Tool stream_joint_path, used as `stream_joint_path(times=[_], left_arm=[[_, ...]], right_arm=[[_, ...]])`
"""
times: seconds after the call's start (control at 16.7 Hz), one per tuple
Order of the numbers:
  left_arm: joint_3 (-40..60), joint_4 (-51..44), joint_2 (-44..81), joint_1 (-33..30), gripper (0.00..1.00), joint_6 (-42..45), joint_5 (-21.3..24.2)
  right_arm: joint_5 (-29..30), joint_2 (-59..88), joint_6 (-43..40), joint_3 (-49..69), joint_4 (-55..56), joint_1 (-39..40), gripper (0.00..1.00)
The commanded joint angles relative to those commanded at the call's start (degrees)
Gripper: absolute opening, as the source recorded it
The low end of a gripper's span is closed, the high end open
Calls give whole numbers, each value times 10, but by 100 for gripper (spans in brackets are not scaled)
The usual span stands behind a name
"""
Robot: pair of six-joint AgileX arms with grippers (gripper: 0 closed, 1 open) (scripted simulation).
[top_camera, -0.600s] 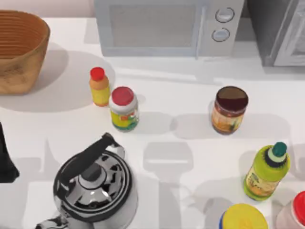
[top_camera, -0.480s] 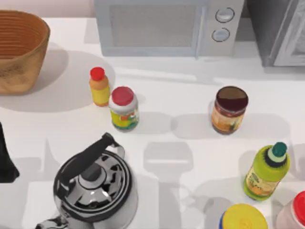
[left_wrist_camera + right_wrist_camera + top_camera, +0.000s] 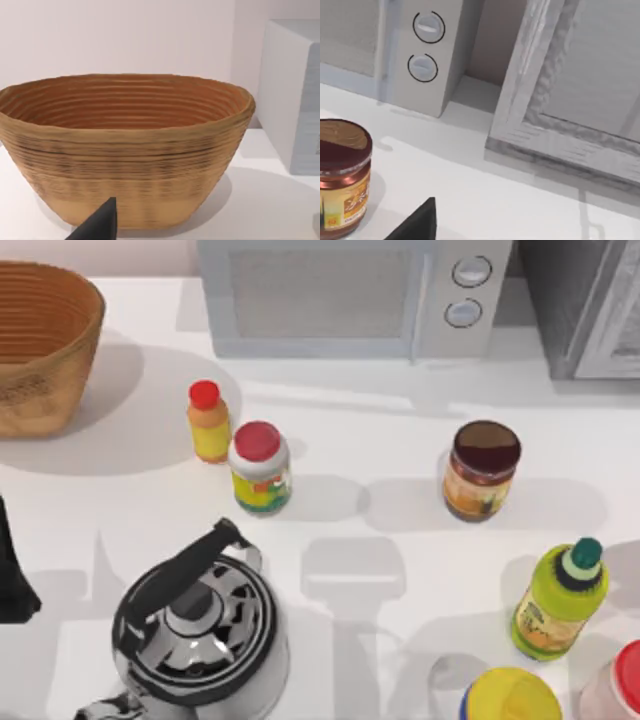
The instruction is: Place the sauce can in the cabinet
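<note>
- The sauce can (image 3: 482, 472) stands upright on the white desk (image 3: 380, 440), right of centre, its dark lid on and dark red-brown sauce showing above an orange label; nothing touches it.
- The cabinet (image 3: 585, 305) sits at the far right corner of the desk, just beside the microwave (image 3: 350, 295); its light panelled door (image 3: 580, 85) looks shut.
- A woven basket (image 3: 45, 345) rests at the far left, and its ribbed inside looks bare.
- A small orange bottle with a red cap (image 3: 208, 420) stands just beside a red-lidded yellow-green jar (image 3: 260, 468), left of centre.
- A shiny kettle (image 3: 200, 625) with a black handle sits at the near left.
- A green bottle (image 3: 560, 600), a yellow lid (image 3: 510, 698) and a red-capped container (image 3: 615, 690) crowd the near right corner.
- A dark piece of the left arm (image 3: 12, 570) sits at the desk's left edge; I cannot tell how far either hand is open.
- Pale pink wall stands behind the desk.
</note>
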Motion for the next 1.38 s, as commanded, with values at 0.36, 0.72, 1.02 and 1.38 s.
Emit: stream_joint_path(times=[0.36, 0.72, 1.02, 1.38], left_arm=[[0, 0, 0, 0, 100, 0, 0], [0, 0, 0, 0, 100, 0, 0], [0, 0, 0, 0, 100, 0, 0], [0, 0, 0, 0, 100, 0, 0]], right_arm=[[-154, 281, -239, 205, -151, -7, 100], [-354, 623, -538, 448, -324, -20, 100], [-524, 913, -787, 622, -459, -30, 100], [-684, 1195, -1024, 750, -588, -44, 100]])
